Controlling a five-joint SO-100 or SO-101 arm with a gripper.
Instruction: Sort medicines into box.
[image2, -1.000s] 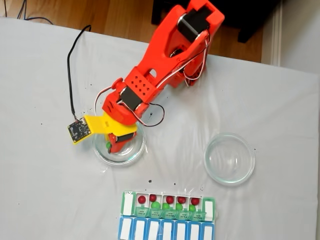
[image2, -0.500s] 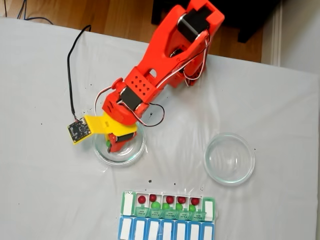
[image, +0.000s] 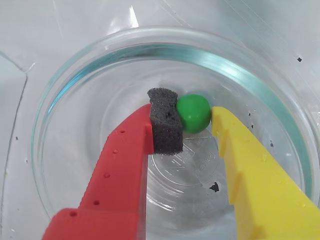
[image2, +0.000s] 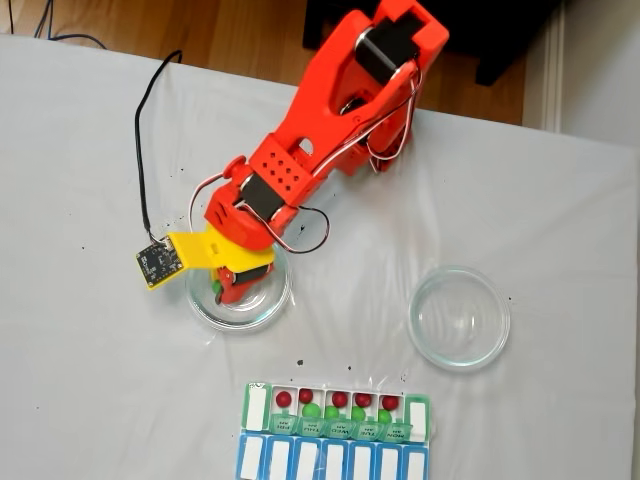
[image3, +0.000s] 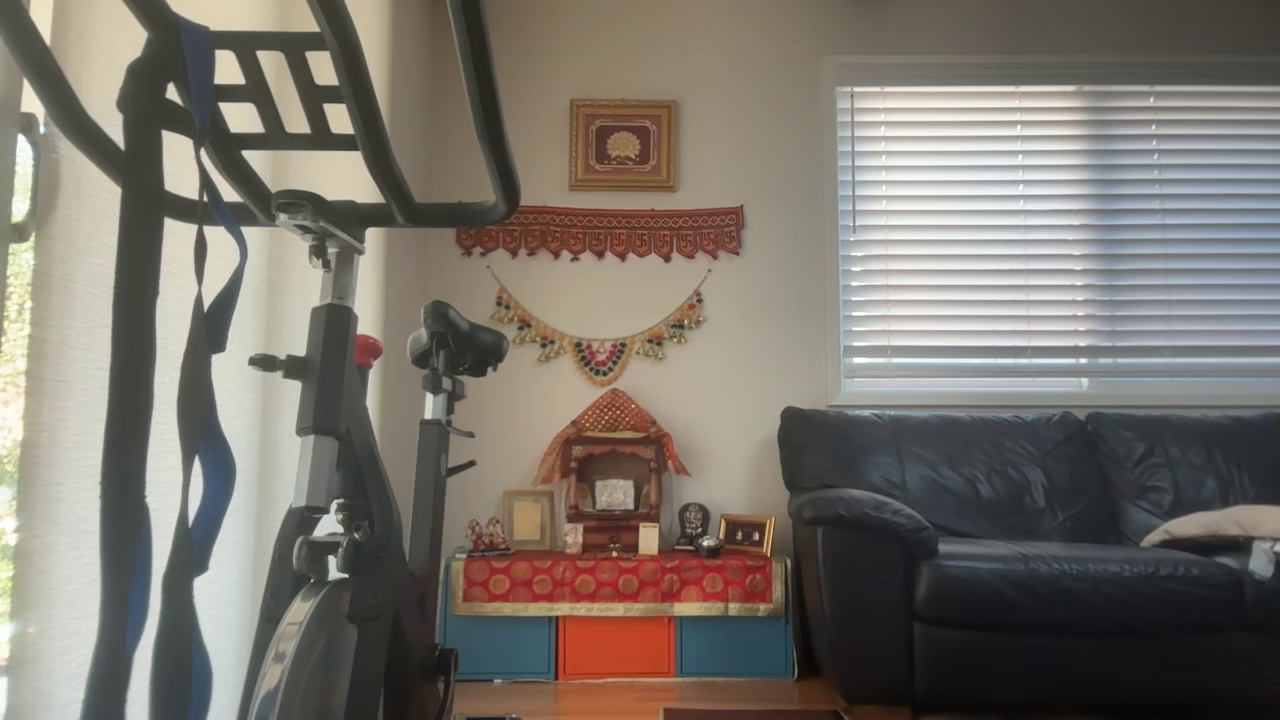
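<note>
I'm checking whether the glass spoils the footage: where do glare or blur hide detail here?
Wrist view: sharp on the green ball and foam pad; bright reflection streaks on the dish rim, none over the ball. Fixed view: soft and even; the hand hides most of its dish. Other view: window glare at the left edge.

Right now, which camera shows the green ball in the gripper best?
The wrist view: the green ball sits large and sharp between the foam pad and the yellow finger. In the fixed view it is a green speck beside the gripper.
</note>
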